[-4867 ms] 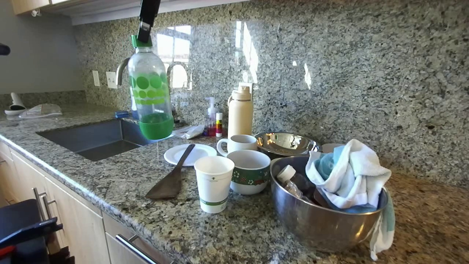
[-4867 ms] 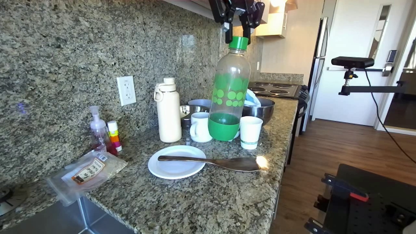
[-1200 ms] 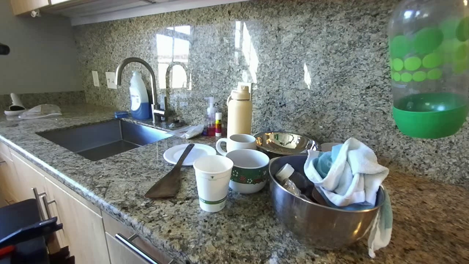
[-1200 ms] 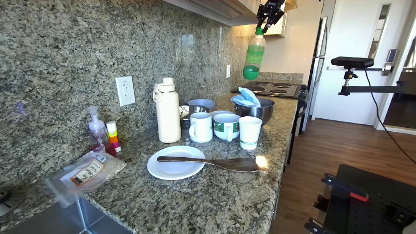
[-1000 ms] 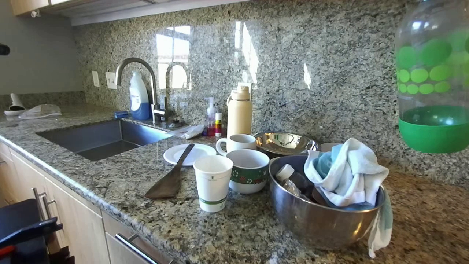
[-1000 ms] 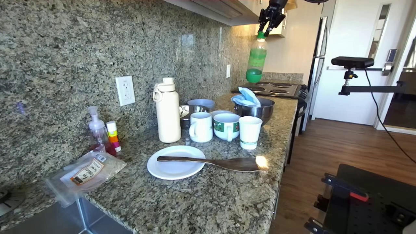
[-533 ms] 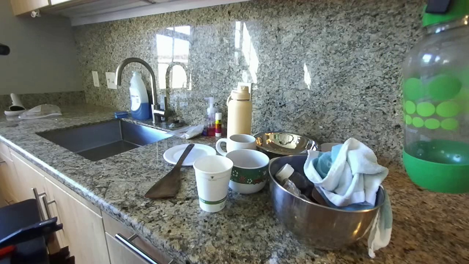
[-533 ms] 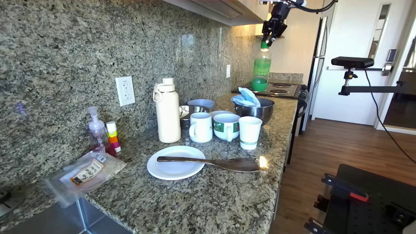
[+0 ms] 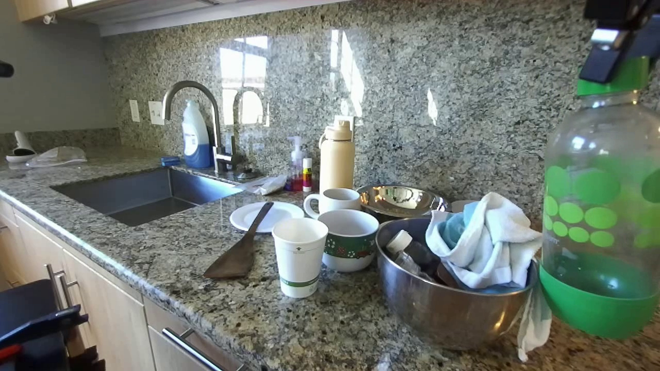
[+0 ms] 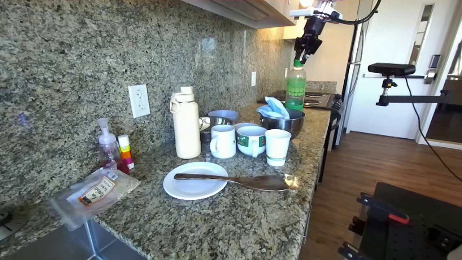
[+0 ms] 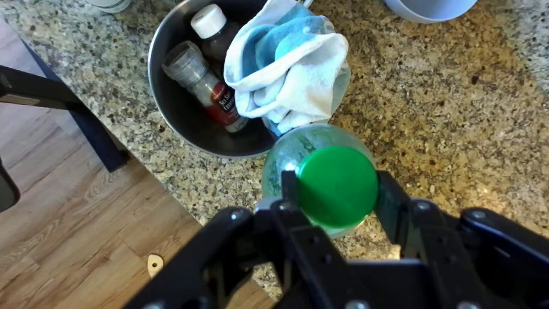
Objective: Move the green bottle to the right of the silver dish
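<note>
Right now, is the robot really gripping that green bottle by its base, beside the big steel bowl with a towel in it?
Not by its base: the wrist view shows the gripper closed around the green cap. The rest is right: the green bottle is beside the big steel bowl, which has a towel in it.

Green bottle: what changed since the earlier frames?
The gripper carried the green bottle rightward in an exterior view, past the silver dish, then lowered it; not set down yet. Grip on the cap kept. Dish perhaps nudged slightly left. Mugs, paper cup, plate and spatula stayed put.
</note>
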Tool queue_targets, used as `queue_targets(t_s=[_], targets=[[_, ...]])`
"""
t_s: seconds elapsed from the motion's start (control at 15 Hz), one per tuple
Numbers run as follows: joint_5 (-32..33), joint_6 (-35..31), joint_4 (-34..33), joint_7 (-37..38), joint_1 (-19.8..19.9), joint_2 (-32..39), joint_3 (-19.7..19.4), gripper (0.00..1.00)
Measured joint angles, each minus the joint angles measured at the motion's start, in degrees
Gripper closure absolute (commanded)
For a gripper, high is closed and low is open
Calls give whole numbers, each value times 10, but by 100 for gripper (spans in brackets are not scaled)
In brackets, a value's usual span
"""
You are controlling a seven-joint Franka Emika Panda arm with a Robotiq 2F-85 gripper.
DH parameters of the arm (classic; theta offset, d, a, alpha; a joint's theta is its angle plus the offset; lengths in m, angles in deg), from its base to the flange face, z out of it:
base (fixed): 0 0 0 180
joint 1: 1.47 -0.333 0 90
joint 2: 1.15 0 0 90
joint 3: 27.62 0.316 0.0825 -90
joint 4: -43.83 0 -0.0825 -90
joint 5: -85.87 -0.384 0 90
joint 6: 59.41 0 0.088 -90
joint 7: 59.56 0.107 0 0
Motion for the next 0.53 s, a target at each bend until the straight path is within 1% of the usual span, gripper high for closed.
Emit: queue_targets(t_s=[0.27,0.53], targets=[[1,0,10,0,12,0,8,79],[2,0,15,0,14,3,10,79]])
